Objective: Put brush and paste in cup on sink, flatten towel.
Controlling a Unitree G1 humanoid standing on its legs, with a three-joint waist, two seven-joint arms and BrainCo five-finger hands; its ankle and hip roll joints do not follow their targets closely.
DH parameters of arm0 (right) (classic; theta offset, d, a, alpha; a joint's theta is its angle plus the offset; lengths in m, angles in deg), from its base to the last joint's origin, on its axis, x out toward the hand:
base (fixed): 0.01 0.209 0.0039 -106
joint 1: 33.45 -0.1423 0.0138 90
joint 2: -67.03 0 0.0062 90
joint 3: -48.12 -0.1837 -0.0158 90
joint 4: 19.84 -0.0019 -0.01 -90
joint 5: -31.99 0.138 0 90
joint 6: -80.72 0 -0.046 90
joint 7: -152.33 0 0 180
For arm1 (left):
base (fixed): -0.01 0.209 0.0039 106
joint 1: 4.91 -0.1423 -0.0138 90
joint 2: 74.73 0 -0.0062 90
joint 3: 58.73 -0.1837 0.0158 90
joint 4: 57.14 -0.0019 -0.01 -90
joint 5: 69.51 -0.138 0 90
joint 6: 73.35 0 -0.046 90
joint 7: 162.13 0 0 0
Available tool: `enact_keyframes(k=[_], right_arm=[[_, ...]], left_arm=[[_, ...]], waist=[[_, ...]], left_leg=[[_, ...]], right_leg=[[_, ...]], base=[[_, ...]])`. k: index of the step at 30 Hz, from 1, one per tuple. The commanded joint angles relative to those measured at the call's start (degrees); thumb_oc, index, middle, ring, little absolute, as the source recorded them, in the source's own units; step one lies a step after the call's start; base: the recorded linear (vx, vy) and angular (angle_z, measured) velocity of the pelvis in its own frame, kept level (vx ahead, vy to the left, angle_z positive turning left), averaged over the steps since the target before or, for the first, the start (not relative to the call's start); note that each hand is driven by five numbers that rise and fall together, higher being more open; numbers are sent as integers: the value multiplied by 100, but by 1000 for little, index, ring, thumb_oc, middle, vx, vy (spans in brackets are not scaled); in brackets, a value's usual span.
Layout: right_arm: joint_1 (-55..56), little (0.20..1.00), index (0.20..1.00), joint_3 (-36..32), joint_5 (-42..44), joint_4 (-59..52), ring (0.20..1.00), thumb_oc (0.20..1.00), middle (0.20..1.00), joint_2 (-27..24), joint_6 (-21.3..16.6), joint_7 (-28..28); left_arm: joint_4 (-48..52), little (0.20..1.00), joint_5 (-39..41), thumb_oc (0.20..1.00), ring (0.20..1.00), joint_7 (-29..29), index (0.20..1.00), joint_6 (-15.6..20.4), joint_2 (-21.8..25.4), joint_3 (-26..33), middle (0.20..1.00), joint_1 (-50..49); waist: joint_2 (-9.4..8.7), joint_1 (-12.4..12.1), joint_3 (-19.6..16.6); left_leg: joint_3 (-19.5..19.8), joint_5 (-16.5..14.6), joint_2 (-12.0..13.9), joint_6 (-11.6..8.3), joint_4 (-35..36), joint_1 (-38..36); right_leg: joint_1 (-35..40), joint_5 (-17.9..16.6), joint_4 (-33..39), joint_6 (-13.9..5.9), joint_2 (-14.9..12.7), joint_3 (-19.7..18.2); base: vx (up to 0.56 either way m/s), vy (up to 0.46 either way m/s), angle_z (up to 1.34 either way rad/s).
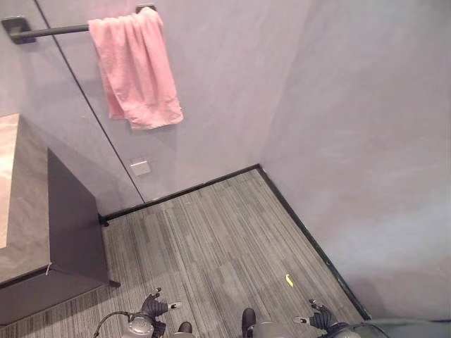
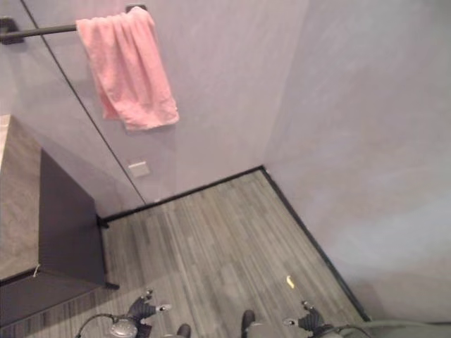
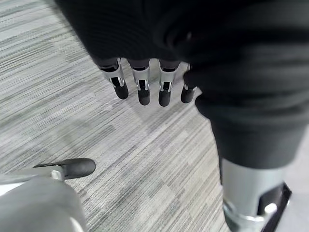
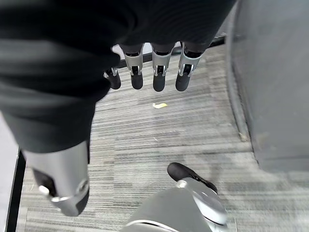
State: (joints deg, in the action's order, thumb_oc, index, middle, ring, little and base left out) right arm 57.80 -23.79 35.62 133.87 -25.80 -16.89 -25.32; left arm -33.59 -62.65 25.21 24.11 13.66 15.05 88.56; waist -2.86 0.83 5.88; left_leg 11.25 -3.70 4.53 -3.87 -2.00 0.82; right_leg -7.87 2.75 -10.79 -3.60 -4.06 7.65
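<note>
Overhead, a pink towel hangs from a dark wall rail, up on the robot's left side of the head views. It is draped over the rail bunched and uneven, folds gathered toward the rail's far end, its lower edge ragged and slanting rather than flat. Nothing touches it.

Left of the towel and lower, a grey stone-look worktop with a dark side panel stands against the wall. The part of its top in view carries nothing.

A small pale wall plate sits on the wall below the towel, just above the dark skirting. The floor is grey striped carpet. A small yellow scrap lies on it near the right-hand wall; the right wrist view shows the same scrap just past that hand's fingertips.

Left hand: well above the floor, at the bottom edge of the head views, well apart from towel and worktop. Fingers hang straight and relaxed, side by side, holding nothing; thumb apart from them.

Right hand: likewise well above the floor, at the bottom right of the head views. Fingers straight, loosely side by side, empty; thumb apart.
</note>
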Motion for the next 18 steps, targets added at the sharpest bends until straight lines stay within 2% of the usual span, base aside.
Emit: enact_keyframes(k=[1, 2, 4, 8, 10, 17, 18], right_arm=[[105, 1000, 1000, -70, 88, -59, 1000, 1000, 1000, -132, -88, 34], [130, 1000, 1000, -89, 85, -41, 1000, 1000, 1000, -158, -90, 47], [154, 1000, 1000, -101, 90, 23, 1000, 1000, 1000, -160, -70, 63], [156, 1000, 1000, -81, -18, 187, 1000, 1000, 1000, -131, -18, 118], [138, 1000, 1000, -135, 162, 139, 1000, 1000, 1000, -46, -38, 76], [143, 1000, 1000, -154, 239, 107, 1000, 1000, 1000, 37, -63, 42], [-91, 1000, 1000, -826, 1338, 457, 1000, 1000, 1000, 17, -148, 69]], left_arm=[[118, 1000, 36, 1000, 1000, 26, 1000, 147, 262, 50, 1000, 333], [143, 1000, 21, 1000, 1000, 30, 1000, 134, 235, 9, 1000, 376], [261, 1000, 42, 1000, 1000, 20, 1000, 113, 212, -37, 1000, 426], [294, 1000, 44, 1000, 1000, 11, 1000, 105, 219, -28, 1000, 379], [239, 1000, 11, 1000, 1000, -5, 1000, 104, 198, 5, 1000, 301], [271, 1000, 55, 1000, 1000, -71, 1000, 108, 154, 4, 1000, 209], [-512, 1000, -442, 1000, 1000, -32, 1000, -18, 197, 124, 1000, -8]], waist=[[-338, 207, -68], [-327, 318, -56], [-286, 450, -40], [-164, 476, -151], [-121, 447, -205], [-85, 448, -235], [40, 214, -146]], left_leg=[[-1056, 402, -146, 0, -215, -9], [-1668, 467, -13, -9, -289, 90], [-2453, 440, 128, 0, -359, 163], [-2464, 312, 31, 77, -77, 25], [-2467, 262, -77, 171, 72, -115], [-2453, 223, -171, 230, 134, -225], [-2098, 114, 425, -33, -1365, 578]], right_leg=[[188, -993, 820, -555, -651, -412], [256, -993, 861, -581, -727, -252], [247, -966, 822, -578, -776, -143], [208, -902, 759, -563, -724, -164], [157, -967, 690, -590, -727, -332], [148, -1077, 674, -628, -756, -498], [339, 335, -637, -343, -393, -324]], base=[[-23, -106, 76], [-64, -81, 90], [-71, -46, 140], [11, -6, 45], [15, 48, -5], [-12, 36, -5], [0, 0, 0]])
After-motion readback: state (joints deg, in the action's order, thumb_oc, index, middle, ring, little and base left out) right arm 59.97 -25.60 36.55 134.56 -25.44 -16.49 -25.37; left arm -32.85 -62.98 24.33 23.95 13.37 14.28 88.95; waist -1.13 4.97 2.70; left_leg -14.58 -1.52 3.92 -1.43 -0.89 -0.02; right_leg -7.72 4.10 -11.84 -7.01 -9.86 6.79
